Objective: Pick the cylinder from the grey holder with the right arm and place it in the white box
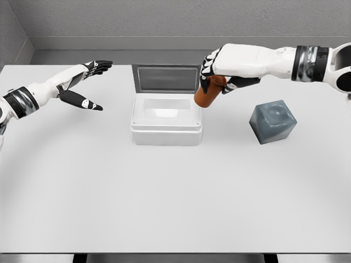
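Two hands: both in view over the white table (pixel 164 208).
Right hand (pixel 219 71): fingers clamped around the orange-brown cylinder (pixel 209 92).
Cylinder: tilted, lifted, at the right rim of the white box (pixel 166 121).
Box: lid raised at the back.
Grey holder (pixel 272 121): right of the box, apart.
Left hand (pixel 88 82): fingers spread, holding nothing.

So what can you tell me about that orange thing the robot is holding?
It is the cylinder, a smooth reddish-orange tube shape with a matte look. The right robot hand grips its upper end with curled fingers, so that end is hidden. It hangs tilted in the air, lower end pointing down and to the left, at the right rim of the open white box. It is out of the grey holder, and not yet inside the box.
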